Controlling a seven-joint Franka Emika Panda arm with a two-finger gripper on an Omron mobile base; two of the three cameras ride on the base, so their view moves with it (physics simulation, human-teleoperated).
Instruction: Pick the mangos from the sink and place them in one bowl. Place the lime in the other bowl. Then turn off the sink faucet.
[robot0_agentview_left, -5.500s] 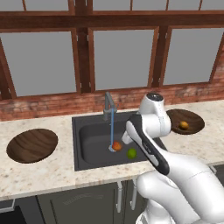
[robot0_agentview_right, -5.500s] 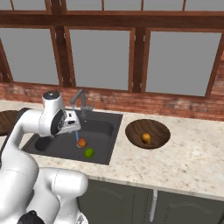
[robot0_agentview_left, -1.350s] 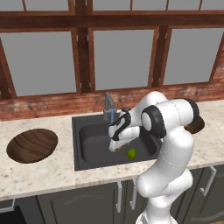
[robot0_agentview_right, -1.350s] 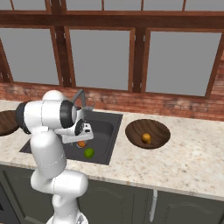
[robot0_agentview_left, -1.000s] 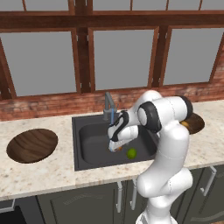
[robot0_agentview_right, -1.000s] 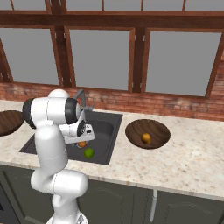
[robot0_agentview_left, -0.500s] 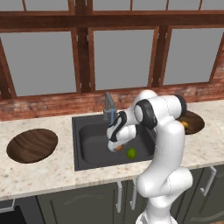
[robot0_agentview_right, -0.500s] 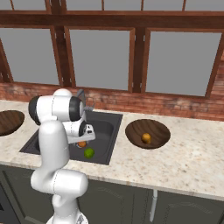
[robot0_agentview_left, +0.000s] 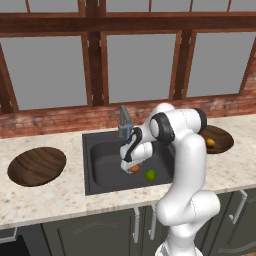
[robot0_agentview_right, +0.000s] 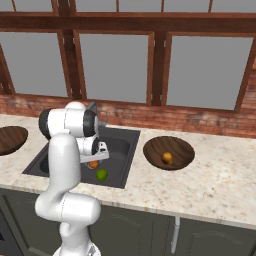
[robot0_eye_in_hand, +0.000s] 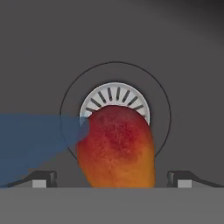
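- You have a speckled stone counter (robot0_agentview_left: 60, 192) running the full width — pale, beige-flecked.
- Behind it you see a red brick ledge (robot0_agentview_left: 50, 122) under wood-framed windows (robot0_agentview_left: 135, 65).
- Below you sit dark cabinet doors (robot0_agentview_right: 210, 235) with slim metal handles (robot0_agentview_right: 176, 227).

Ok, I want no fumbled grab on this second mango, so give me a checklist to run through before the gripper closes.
1. Orange-red mango centred between the fingertips: ok.
2. Gripper open wide enough: ok, a tip stands on each side.
3. Tips touching the fruit: not yet.
4. Lime apart from the grab: ok, it lies beside in the sink.
5. Right bowl with the first mango ready: ok.
6. Faucet off: not ok, blue water crosses the hand view.
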